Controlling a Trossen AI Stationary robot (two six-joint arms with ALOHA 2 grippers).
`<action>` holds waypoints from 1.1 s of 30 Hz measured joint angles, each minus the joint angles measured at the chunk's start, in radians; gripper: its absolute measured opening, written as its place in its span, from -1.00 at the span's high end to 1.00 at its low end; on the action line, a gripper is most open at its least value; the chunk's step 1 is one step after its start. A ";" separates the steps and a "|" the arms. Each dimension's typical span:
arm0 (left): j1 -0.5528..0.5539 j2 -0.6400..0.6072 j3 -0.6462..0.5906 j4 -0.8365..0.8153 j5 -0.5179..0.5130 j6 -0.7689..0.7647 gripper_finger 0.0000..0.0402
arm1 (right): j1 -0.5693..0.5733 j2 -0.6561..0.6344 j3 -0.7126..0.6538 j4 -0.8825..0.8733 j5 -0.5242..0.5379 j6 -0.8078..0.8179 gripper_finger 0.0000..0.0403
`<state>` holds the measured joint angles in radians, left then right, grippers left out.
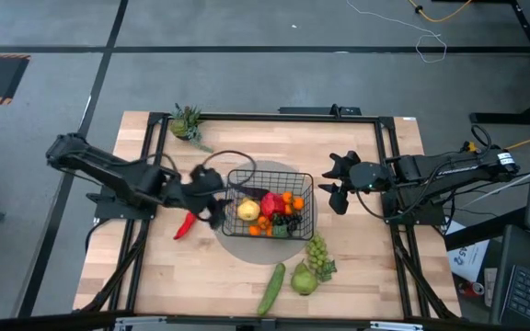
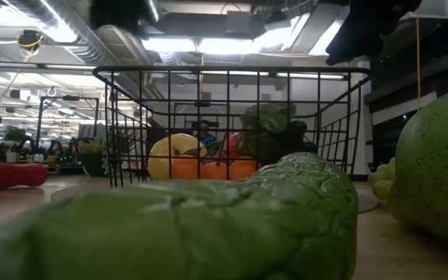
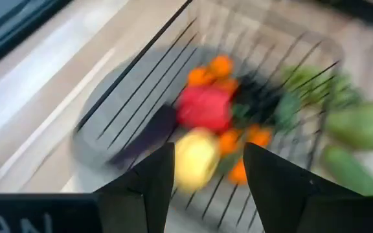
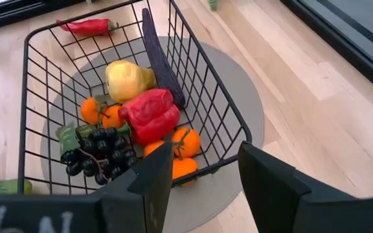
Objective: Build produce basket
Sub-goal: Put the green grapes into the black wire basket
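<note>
Toward the table's left edge, the slim red chilli pepper [image 1: 184,226] lies slanted beside the black wire-mesh basket [image 1: 304,188], nearest the left gripper [image 1: 217,195], fingers spread empty; right gripper [image 1: 337,181] waits, likewise open.

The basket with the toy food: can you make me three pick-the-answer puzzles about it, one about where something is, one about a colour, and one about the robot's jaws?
1. Where is the cucumber?
A. in the basket
B. on the table outside the basket
C. in the left gripper

2. What colour is the big pepper in the basket?
A. red
B. blue
C. white

3. How are the right gripper's jaws?
A. shut on an orange
B. shut on the basket wire
C. open, holding nothing

Answers: 1 B, it lies on the wood near the pear. 2 A, it shows red beside the yellow fruit. 3 C, a clear gap shows between them.
</note>
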<state>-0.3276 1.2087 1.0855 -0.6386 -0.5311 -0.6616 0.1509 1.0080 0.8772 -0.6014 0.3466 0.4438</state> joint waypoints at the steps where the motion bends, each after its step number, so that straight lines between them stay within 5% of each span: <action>1: -0.007 -0.018 0.000 -0.059 -0.003 -0.042 0.11 | 0.000 0.000 0.000 0.000 0.000 0.000 0.13; 6: -0.029 -0.056 0.000 -0.308 -0.068 -0.266 0.11 | 0.000 0.000 0.000 -0.018 -0.011 0.018 0.13; 12: -0.029 -0.026 -0.003 -0.499 -0.092 -0.465 0.11 | 0.019 0.002 0.000 -0.148 -0.208 0.271 0.13; 19: -0.027 0.031 -0.039 -0.503 -0.087 -0.483 0.11 | 0.164 0.059 0.000 -0.251 -0.224 0.527 0.13; 33: -0.054 0.064 -0.053 -0.520 -0.162 -0.463 0.11 | 0.479 0.416 0.000 -0.012 -0.131 0.914 0.13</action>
<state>-0.3814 1.2729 1.0328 -1.1583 -0.6935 -1.1244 0.6299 1.4237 0.8772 -0.6129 0.2155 1.3576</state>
